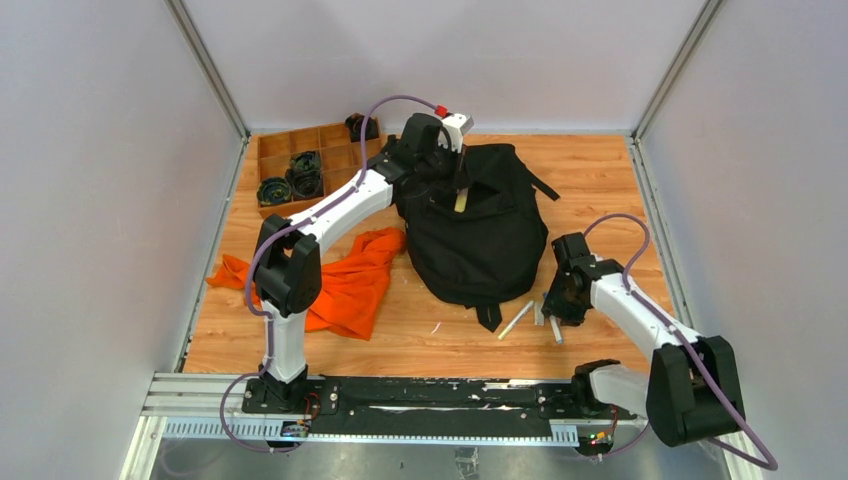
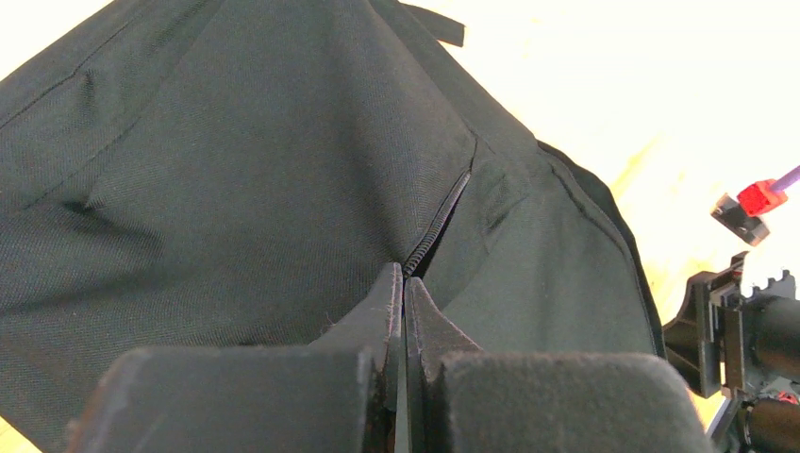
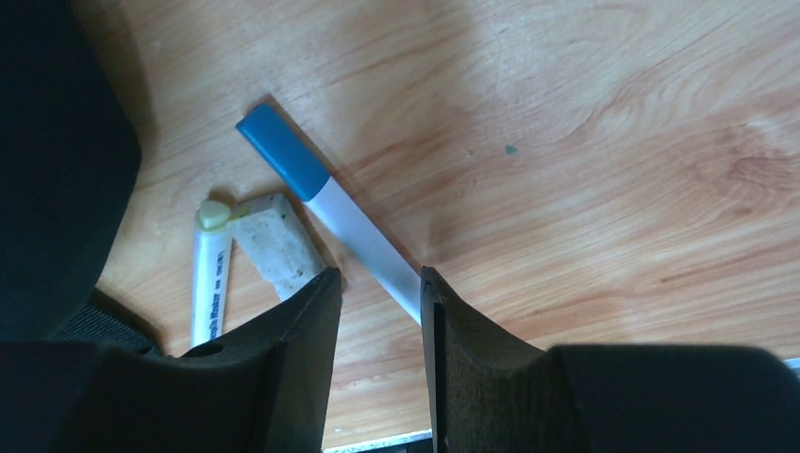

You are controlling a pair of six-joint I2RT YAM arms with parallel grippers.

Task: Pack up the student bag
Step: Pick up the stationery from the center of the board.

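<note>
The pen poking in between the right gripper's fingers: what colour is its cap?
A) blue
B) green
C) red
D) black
A: in the right wrist view, the pen lying on the wood and reaching in between the fingers of the right gripper has a white body and a blue cap at its far end.

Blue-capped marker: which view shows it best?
Right wrist. The blue-capped marker lies close and sharp on the table, its end between the right gripper's open fingers. Top external gives only tiny pale sticks there, colours unreadable. Left wrist shows just the student bag.
</note>
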